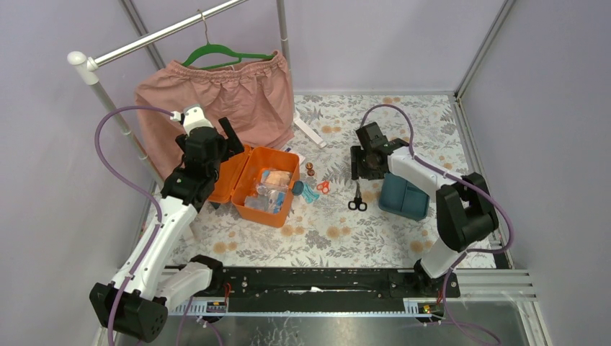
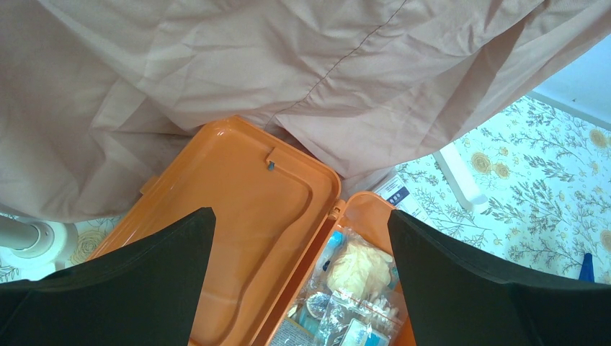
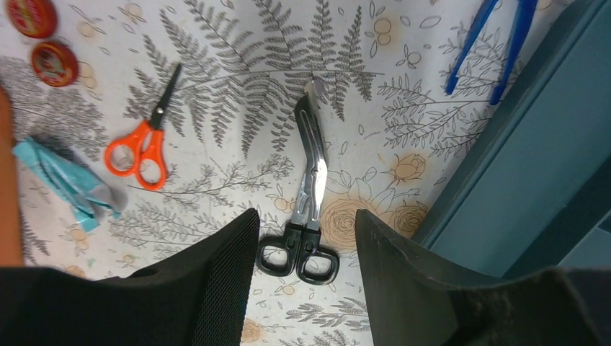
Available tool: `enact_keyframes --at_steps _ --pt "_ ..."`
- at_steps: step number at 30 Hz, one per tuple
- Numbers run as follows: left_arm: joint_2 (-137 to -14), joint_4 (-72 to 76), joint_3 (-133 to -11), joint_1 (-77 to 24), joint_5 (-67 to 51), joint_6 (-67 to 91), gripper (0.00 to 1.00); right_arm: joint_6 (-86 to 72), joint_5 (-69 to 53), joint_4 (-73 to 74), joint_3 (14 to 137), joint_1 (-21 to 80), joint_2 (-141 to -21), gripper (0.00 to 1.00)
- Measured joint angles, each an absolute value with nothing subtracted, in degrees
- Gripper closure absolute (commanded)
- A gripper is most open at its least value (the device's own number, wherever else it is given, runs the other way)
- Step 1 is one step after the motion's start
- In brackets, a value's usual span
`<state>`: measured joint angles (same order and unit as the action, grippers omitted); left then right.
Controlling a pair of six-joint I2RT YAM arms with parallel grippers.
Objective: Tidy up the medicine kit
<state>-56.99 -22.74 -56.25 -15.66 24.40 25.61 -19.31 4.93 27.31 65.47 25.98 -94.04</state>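
The medicine kit's orange box (image 1: 277,209) lies open at centre left, its lid (image 1: 232,176) laid back to the left. Bagged supplies (image 2: 360,288) fill its base. Its dark teal insert tray (image 1: 403,196) sits apart on the right, also in the right wrist view (image 3: 519,166). My left gripper (image 2: 300,216) is open and empty above the lid and hinge, in front of the pink cloth. My right gripper (image 3: 306,220) is open and empty, hovering over black-handled scissors (image 3: 310,187), between box and tray (image 1: 365,171).
Orange scissors (image 3: 140,151), a teal packet (image 3: 61,184), two red tins (image 3: 54,61) and blue tweezers (image 3: 497,43) lie loose on the floral cloth. A pink garment (image 1: 216,101) hangs from a rack (image 1: 86,65) behind the box, draping over the lid.
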Motion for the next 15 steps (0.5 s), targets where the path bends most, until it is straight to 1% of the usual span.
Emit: enact_keyframes --at_steps 7,15 --pt "-57.0 -22.7 -56.2 -15.7 24.4 25.6 0.01 -19.2 4.6 28.0 65.5 26.0 -99.8 0.42" --pt "-57.0 -22.7 -56.2 -15.7 24.4 25.6 0.01 -19.3 4.4 27.8 65.5 26.4 -103.4 0.5"
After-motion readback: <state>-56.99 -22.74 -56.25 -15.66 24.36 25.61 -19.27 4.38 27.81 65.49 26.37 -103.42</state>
